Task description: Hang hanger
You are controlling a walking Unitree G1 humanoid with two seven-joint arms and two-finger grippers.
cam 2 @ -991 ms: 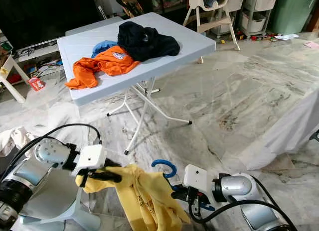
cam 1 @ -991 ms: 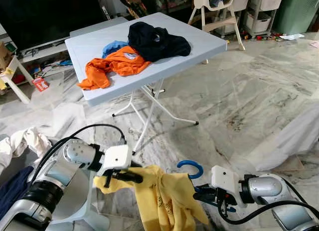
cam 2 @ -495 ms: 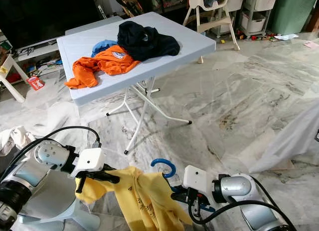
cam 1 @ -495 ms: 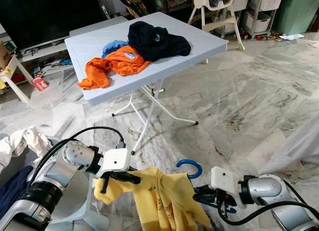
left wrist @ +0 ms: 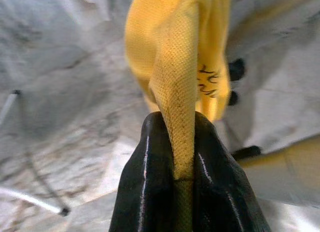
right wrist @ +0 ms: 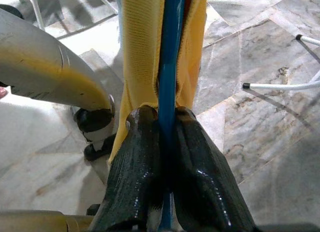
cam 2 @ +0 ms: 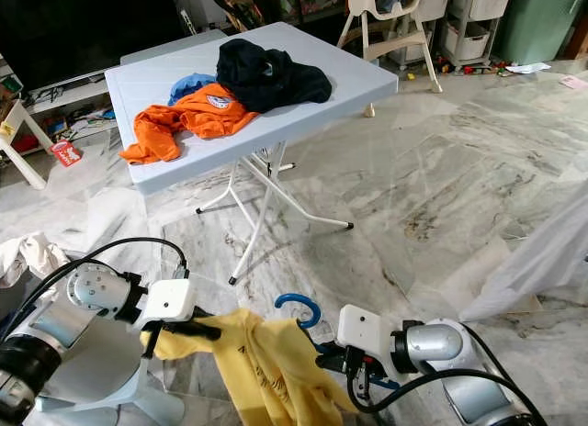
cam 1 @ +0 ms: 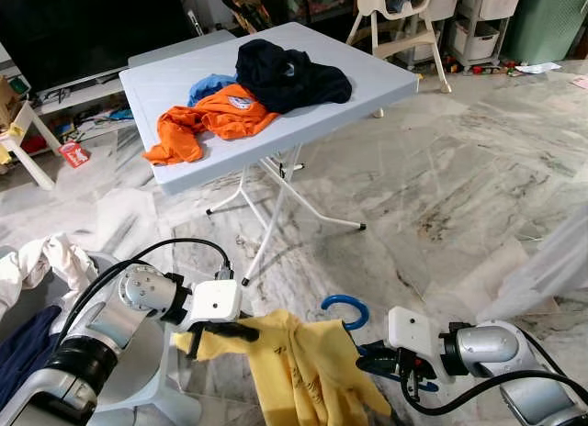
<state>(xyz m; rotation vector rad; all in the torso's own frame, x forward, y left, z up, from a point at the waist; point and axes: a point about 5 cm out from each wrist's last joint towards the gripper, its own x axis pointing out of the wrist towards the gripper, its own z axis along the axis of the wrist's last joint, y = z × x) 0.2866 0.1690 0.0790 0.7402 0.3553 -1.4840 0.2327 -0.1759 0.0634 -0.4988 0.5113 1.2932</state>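
Blue hanger (cam 1: 346, 308): low before the robot, over the marble floor (cam 1: 441, 187); only the hook and the end at the right gripper show, the rest hidden under a yellow shirt (cam 1: 303, 371).
Right gripper (right wrist: 167, 137): fingers pinched on the hanger's blue bar, cloth at both sides.
Left gripper (left wrist: 184, 157): clamped on a fold of the shirt, probably its shoulder.
White table (cam 1: 367, 77): farther off, bearing orange shirt (cam 1: 207, 118) and dark garment (cam 1: 289, 72).
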